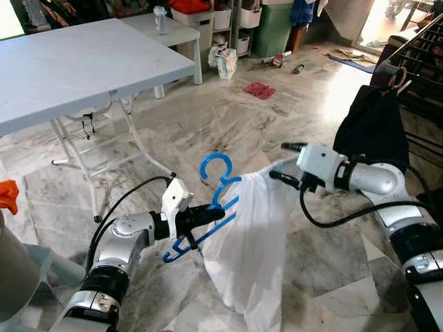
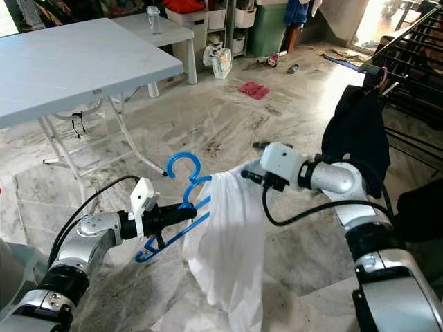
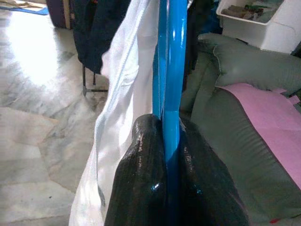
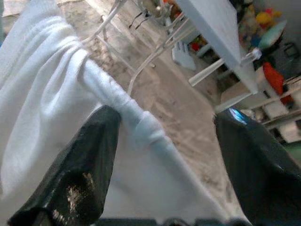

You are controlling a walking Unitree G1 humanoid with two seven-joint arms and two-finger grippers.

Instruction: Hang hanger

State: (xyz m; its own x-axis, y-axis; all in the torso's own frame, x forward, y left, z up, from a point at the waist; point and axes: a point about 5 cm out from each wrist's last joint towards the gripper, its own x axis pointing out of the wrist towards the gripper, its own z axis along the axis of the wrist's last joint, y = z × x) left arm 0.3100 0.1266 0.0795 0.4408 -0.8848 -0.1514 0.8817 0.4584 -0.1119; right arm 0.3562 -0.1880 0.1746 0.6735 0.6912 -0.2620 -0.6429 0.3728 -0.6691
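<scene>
Hanger [image 1: 214, 200], blue, sits clamped in the left gripper [image 1: 208, 216], steadying it for dressing. To its right a white garment [image 1: 249, 235] drapes over it; the right gripper [image 4: 160, 136], fingers spread, straddles the cloth's bunched edge.

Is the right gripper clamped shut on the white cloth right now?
No: in the right wrist view the right gripper has its jaws spread wide apart, with the white cloth bunched between them and only touching one.

Two silver arms with dark joint bands; white block housing at each wrist; black cable looping from each forearm to the wrist; left gripper [image 1: 211, 214] and right gripper [image 1: 287, 162] each with two glossy black fingers.
</scene>
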